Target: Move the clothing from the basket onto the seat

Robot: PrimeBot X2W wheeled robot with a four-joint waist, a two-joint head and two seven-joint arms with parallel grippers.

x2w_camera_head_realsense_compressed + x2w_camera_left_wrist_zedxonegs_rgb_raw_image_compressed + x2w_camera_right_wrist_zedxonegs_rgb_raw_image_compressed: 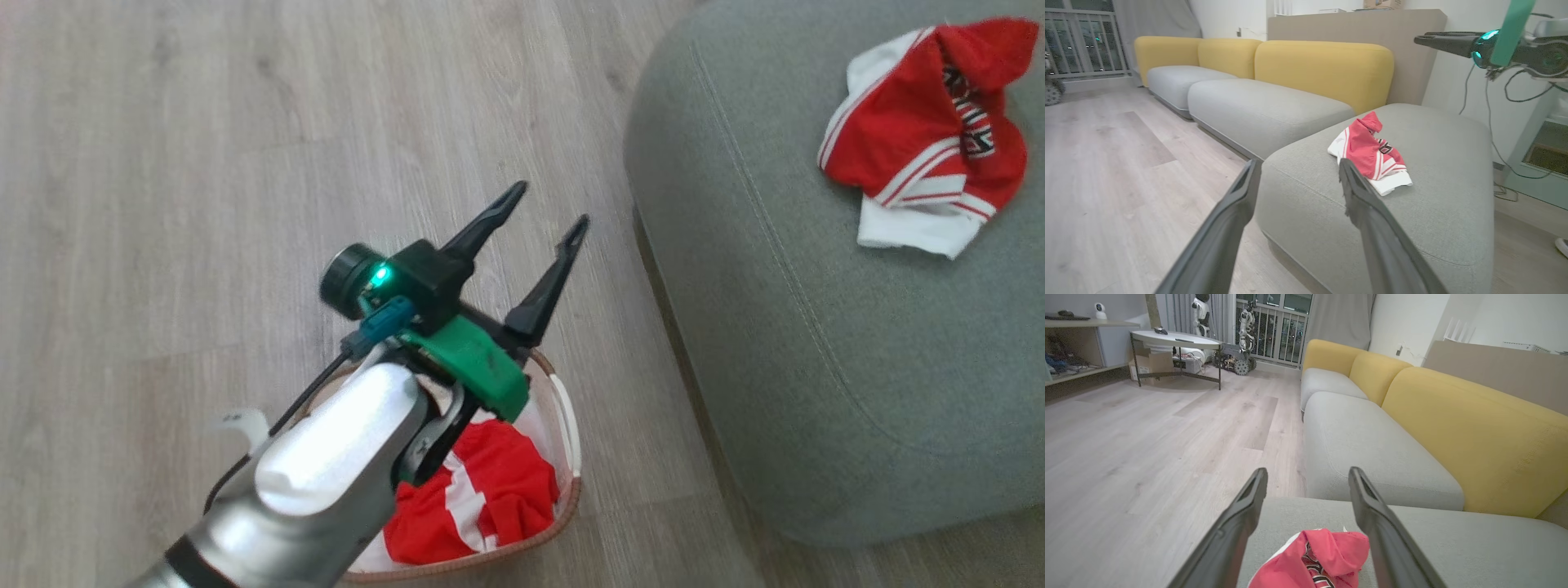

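Lower left of head view: glossy silver forearm (pixel 326 457) with a black band at the frame edge, green wrist bracket (pixel 478 367), round black camera (pixel 347 276) with a green LED (pixel 380 276), teal connector (pixel 388 320), thin black cable (pixel 310 394). Left gripper (pixel 549 204): two long, dark, tapered fingers. Right gripper (pixel 1307 471), bottom centre of its wrist view: same matte fingers.

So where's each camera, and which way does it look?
Head view: on the head, facing down at basket, shorts and seat; shows the left gripper.
Left wrist view: above the basket, facing across the seat to the jersey; shows its fingers.
Right wrist view: over the jersey, facing along the yellow sofa; shows the right gripper.
Both wrist views share the jersey.
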